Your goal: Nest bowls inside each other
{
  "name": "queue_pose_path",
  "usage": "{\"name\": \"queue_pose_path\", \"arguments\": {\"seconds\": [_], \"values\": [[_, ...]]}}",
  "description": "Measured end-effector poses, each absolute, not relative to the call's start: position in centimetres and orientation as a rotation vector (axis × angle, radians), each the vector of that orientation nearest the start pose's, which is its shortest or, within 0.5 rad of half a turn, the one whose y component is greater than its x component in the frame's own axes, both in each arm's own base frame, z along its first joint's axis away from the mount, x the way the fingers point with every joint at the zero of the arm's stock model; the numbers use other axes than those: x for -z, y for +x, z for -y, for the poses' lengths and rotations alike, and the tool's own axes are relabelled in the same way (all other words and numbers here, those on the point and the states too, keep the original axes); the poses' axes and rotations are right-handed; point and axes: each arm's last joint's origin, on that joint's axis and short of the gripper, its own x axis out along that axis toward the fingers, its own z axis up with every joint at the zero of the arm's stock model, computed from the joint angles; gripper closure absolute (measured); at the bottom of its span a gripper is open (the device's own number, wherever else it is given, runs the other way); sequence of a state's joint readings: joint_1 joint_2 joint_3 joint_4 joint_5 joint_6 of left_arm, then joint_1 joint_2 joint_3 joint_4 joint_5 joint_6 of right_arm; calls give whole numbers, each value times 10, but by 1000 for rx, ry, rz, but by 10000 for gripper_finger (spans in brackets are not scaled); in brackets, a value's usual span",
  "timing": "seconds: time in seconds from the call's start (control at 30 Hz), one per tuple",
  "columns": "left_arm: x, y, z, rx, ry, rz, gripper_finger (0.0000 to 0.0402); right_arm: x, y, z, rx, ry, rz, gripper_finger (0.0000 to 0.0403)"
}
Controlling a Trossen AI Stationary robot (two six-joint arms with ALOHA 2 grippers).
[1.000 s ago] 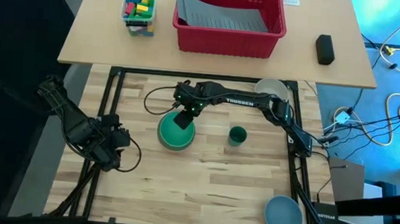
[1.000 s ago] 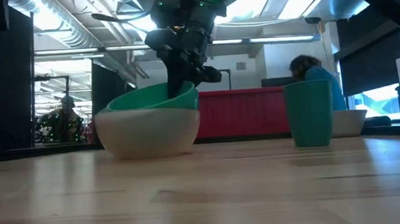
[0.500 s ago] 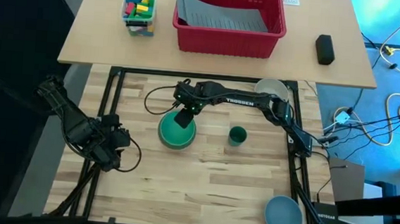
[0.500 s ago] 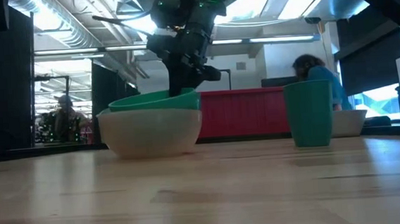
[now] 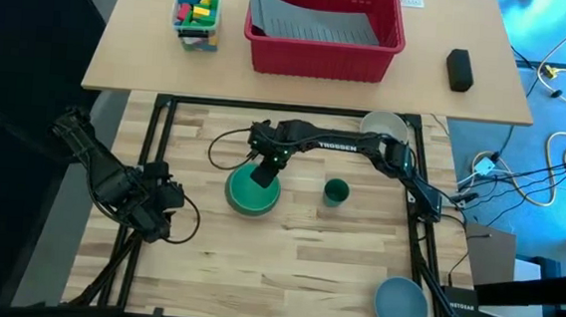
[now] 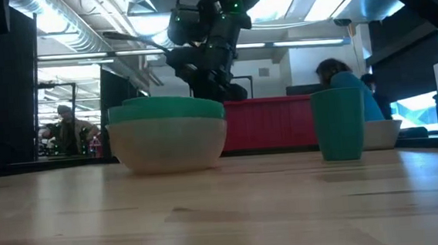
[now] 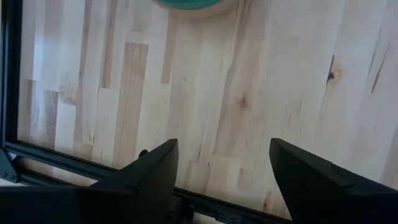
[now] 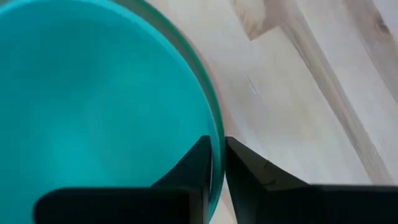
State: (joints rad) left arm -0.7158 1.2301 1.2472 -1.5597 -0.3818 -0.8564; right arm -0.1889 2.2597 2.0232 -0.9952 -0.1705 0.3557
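Your right tool [image 8: 216, 168] pinches the teal bowl [image 5: 252, 193] by its far rim, the bowl sitting nested in the pale bowl [image 6: 168, 144] mid-table; left tool [image 7: 221, 177] spread apart, waiting left.

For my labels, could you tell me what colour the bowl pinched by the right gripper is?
Teal green bowl, clearest in the right wrist view.

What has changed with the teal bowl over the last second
The teal bowl, tilted a second ago, has settled level inside the pale bowl. The right gripper still pinches its rim and has narrowed; the nested pair shifted slightly right. The left gripper stays open at the left side; the green cup and blue bowl haven't moved.
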Motion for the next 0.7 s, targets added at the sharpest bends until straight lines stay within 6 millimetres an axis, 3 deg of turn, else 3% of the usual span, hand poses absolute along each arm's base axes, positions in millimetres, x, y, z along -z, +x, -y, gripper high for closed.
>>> {"name": "queue_pose_path", "arguments": {"seconds": [0.43, 0.7], "values": [[-322, 142, 109, -299, 85, -1266, 167, -231, 470, 71, 143, 534, -1170, 269], [-323, 144, 109, -314, 95, -1226, 167, -250, 469, 74, 209, 493, -1154, 187]]}}
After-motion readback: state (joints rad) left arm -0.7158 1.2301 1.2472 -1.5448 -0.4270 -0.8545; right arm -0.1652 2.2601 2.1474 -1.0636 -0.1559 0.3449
